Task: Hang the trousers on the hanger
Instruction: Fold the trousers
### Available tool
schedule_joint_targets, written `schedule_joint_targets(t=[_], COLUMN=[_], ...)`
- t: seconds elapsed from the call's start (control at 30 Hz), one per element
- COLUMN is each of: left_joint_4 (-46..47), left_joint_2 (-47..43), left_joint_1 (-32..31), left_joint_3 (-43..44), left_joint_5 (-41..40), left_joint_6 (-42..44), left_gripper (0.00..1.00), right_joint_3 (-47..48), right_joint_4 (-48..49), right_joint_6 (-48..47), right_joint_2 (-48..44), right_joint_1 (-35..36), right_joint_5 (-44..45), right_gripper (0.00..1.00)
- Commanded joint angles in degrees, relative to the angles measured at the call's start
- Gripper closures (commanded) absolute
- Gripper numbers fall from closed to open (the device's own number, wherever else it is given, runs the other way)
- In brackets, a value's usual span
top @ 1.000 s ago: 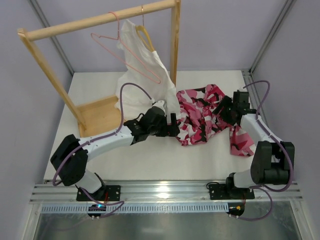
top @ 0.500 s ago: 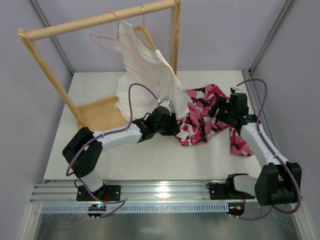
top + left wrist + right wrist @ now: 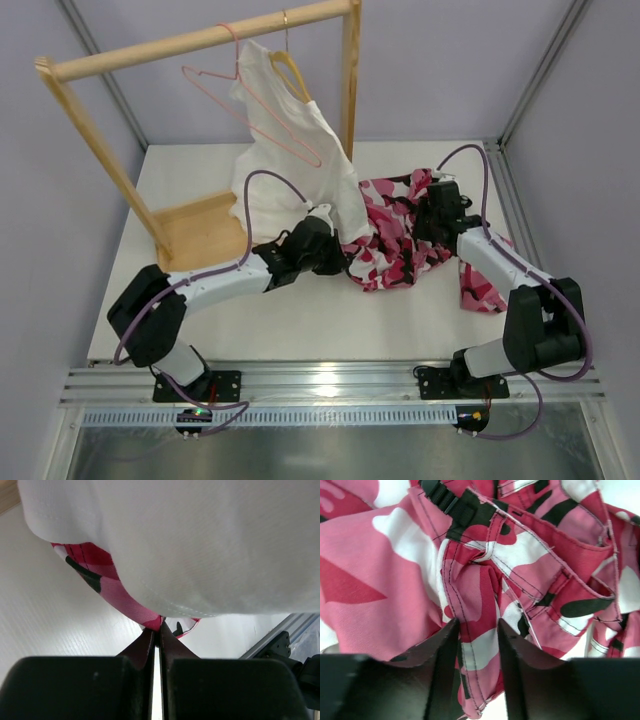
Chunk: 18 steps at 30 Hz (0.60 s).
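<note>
trousers (image 3: 400, 235) lie crumpled on the table (image 3: 300, 320), centre-right of the top view, one edge tucked under the white garment (image 3: 290, 150). left end effector (image 3: 159, 630) is fingers together, clamped on that trouser edge, probably as a lift point. right end effector (image 3: 476, 630) is fingers apart, straddling a seam fold, not pinched yet. pink wire hanger (image 3: 250, 118) hangs bare on the wooden rail (image 3: 200, 40), upper left, against the white garment.

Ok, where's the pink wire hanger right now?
Top view, upper left: the pink wire hanger hangs by its hook from the wooden rail, against the white garment's left side, well above the trousers.
</note>
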Motion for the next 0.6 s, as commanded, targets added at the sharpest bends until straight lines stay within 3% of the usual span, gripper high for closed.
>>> schedule_joint_targets(t=[0.0,0.03,0.07,0.1,0.3,0.37,0.43,0.53,0.57], left_joint_4=[0.3,0.4,0.4,0.3,-1.4,-1.4,-1.5,-1.2,-1.0], left_joint_2=[-3.7,-4.0,-4.9,-5.5,-9.8,-10.8,-12.0,-13.2,-13.5], left_joint_1=[-0.1,-0.1,-0.1,-0.1,-0.1,-0.1,-0.1,-0.1,-0.1], left_joint_3=[-1.0,-1.2,-1.8,-2.0,-4.1,-4.9,-6.2,-8.0,-8.3], left_joint_5=[1.1,1.1,1.1,1.1,3.3,3.3,3.3,3.4,3.4], left_joint_6=[-0.8,-1.0,-1.2,-1.3,-2.5,-2.6,-2.6,-3.2,-3.3], left_gripper=[1.00,1.00,1.00,1.00,1.00,1.00,1.00,1.00,1.00], right_joint_3=[1.4,1.7,2.0,3.1,13.0,12.1,9.7,8.0,7.8], right_joint_4=[0.5,-0.2,-1.1,-2.0,-16.8,-16.4,-11.9,-11.8,-11.7], right_joint_6=[-1.3,-1.2,-0.5,-0.1,4.8,5.0,4.1,6.0,6.3], right_joint_2=[-0.2,-0.3,-1.1,-1.6,-10.1,-13.6,-17.7,-17.0,-16.2], right_joint_1=[0.0,-0.1,-0.3,-0.3,-1.9,-2.7,-2.8,-2.9,-2.9], right_joint_5=[7.1,7.8,9.3,10.7,26.6,24.6,17.0,11.1,10.1], right_gripper=[0.62,0.70,0.88,0.96,0.96,0.96,0.96,0.94,0.78])
